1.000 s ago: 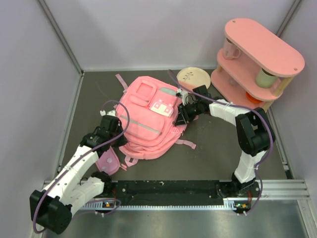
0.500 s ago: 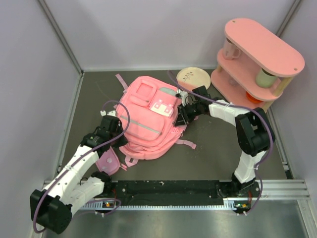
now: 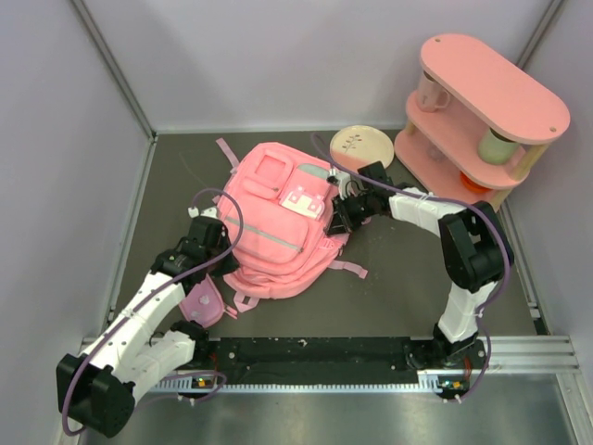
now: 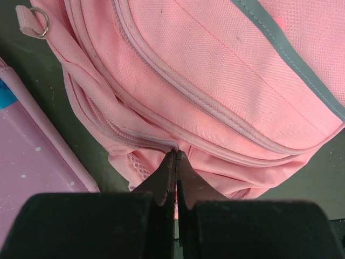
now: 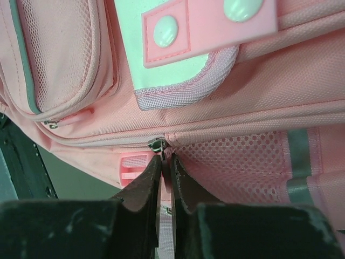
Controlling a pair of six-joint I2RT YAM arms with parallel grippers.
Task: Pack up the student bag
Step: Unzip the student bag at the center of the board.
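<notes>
The student bag (image 3: 278,222), a soft pink backpack with a white-and-mint patch (image 3: 304,202) and a grey stripe, lies flat in the middle of the dark mat. My left gripper (image 3: 225,243) is at its left side. In the left wrist view the gripper (image 4: 176,154) is shut, with its tips pinching the bag (image 4: 215,70) at a zip seam. My right gripper (image 3: 335,222) is at the bag's right side. In the right wrist view the gripper (image 5: 164,157) is shut on the pull tab just below the metal zip slider (image 5: 157,143), next to the mesh pocket (image 5: 237,162).
A small pink pouch (image 3: 202,304) lies by the left arm and shows in the left wrist view (image 4: 27,156). A pink two-level shelf (image 3: 482,102) with a cup (image 3: 431,91) and a roll (image 3: 498,146) stands at the back right. A round beige plate (image 3: 361,144) lies beside it.
</notes>
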